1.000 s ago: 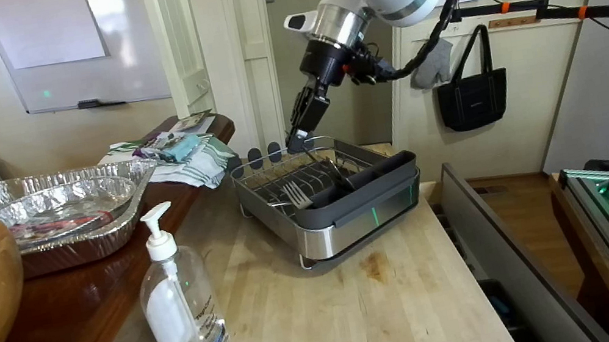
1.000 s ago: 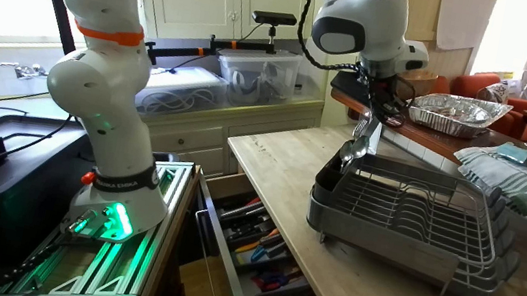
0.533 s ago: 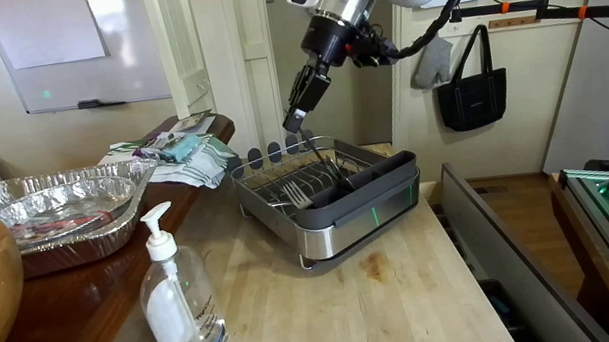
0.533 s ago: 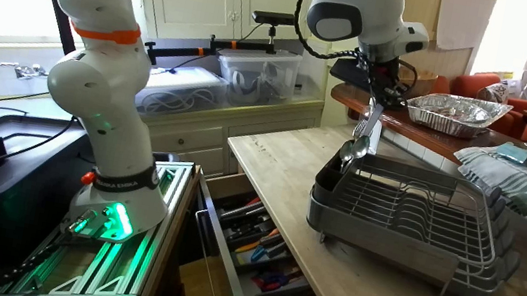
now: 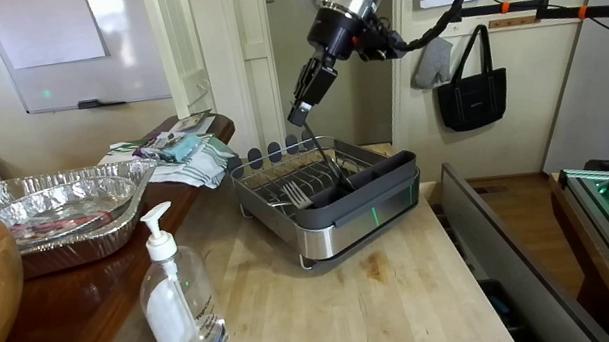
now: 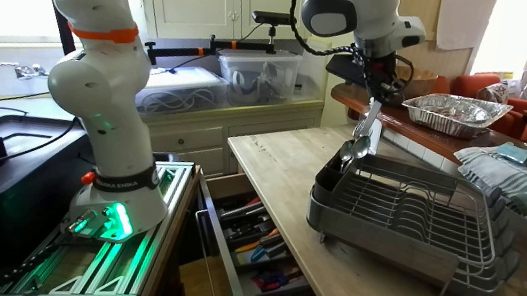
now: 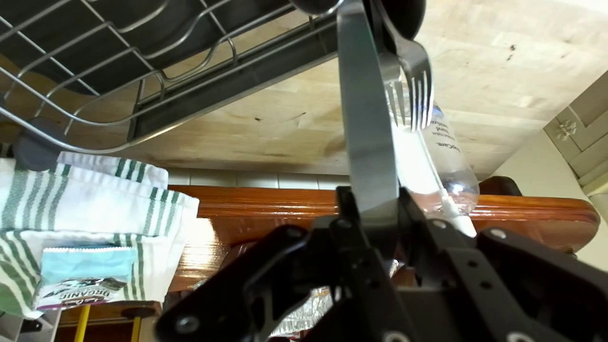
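The end effector (image 7: 375, 202) clamps a knife (image 7: 365, 109) whose long axis, in an exterior view, slants down right to the cutlery holder (image 5: 361, 194).

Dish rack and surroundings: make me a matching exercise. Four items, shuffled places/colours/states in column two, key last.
Column one
1. knife
2. TopCare pump bottle
3. tote bag
4. striped dish towel

Column two
A. black, hanging
B. white with green bands
C. held in the gripper
D. transparent, standing on the pale wooden counter

Pairs: 1-C, 2-D, 3-A, 4-B
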Tool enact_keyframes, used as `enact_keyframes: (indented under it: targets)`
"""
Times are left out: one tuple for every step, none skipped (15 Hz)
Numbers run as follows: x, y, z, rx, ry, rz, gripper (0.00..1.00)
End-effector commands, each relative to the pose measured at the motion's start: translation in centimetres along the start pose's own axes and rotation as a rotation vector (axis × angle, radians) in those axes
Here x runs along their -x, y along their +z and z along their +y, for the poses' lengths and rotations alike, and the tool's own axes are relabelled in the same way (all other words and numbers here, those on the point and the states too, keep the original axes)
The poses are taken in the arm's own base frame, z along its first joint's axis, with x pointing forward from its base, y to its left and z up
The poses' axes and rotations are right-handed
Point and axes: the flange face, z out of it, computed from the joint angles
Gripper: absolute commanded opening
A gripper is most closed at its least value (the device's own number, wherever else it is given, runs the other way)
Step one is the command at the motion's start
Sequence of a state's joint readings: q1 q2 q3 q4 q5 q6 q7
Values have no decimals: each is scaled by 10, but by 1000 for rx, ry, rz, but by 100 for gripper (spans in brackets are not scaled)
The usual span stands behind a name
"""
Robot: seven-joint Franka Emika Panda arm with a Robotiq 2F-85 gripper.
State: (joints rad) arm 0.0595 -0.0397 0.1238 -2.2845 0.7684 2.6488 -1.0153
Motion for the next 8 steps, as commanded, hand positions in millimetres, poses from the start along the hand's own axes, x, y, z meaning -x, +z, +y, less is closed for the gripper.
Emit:
enact_keyframes:
  targets:
    - [3, -14, -7, 33, 8, 20, 6]
    - [3, -14, -7, 33, 8, 17, 6]
    - [4, -13, -7, 34, 9, 13, 6]
    - [5, -11, -7, 32, 9, 4, 6]
    - [7, -7, -7, 30, 11, -7, 6]
    - [10, -3, -6, 29, 13, -19, 6]
    - [13, 1, -6, 24, 15, -33, 6]
    - [16, 5, -4, 21, 19, -46, 6]
